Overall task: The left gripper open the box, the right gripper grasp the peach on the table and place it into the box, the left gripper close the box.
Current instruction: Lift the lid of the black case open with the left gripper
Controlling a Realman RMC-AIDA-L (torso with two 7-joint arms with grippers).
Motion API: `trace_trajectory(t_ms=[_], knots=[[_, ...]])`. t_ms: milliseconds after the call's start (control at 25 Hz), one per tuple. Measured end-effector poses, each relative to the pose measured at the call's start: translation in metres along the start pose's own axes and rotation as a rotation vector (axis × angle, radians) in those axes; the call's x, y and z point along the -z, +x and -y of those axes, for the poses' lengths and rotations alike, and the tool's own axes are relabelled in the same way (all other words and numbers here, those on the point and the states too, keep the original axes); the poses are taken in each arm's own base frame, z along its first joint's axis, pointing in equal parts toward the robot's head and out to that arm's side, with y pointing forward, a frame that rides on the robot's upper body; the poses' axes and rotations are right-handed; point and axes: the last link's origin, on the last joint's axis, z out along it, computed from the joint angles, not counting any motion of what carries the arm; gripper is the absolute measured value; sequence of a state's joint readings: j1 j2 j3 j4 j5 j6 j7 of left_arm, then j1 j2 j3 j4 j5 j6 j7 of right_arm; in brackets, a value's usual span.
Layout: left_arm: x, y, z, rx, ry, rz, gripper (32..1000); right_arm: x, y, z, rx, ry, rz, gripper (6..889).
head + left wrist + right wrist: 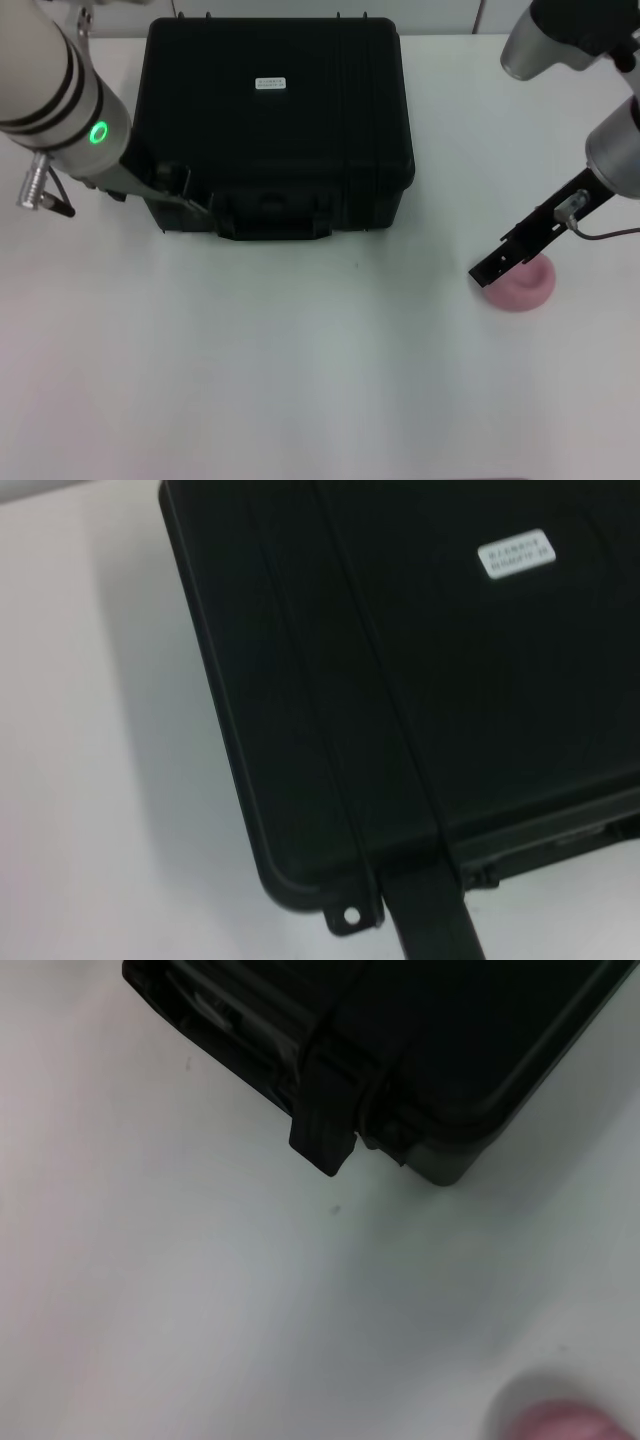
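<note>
Peach [522,285] half-hidden under right gripper [487,271], which is open; left gripper [196,204] at box [275,120] front, grip unclear.

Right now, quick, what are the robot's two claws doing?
Left gripper: at the closed box's front left corner; open or shut cannot be told.
Right gripper: over the peach on the table; open.

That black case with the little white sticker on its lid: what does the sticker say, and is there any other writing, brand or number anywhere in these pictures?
White label on the lid of the box: two short lines of dark print, too small and blurred to read in the head view or the left wrist view.
No other words, brands, numbers or signs show on the box, the table, the peach or either arm.
</note>
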State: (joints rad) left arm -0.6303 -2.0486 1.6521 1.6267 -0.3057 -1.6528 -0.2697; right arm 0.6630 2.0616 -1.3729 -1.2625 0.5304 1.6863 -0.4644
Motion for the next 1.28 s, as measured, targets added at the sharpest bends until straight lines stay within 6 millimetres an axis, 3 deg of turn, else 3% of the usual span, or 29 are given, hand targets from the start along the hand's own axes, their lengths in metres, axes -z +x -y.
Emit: trace_trajectory(t_ms=[840, 1280], knots=[[-0.022, 0.009, 0.007, 0.028, -0.037, 0.021, 905, -0.004, -0.006, -0.001, 0.015, -0.008, -0.019, 831], [-0.025, 0.013, 0.01, 0.031, -0.04, 0.018, 849, -0.004, -0.006, -0.001, 0.018, -0.009, -0.02, 829]])
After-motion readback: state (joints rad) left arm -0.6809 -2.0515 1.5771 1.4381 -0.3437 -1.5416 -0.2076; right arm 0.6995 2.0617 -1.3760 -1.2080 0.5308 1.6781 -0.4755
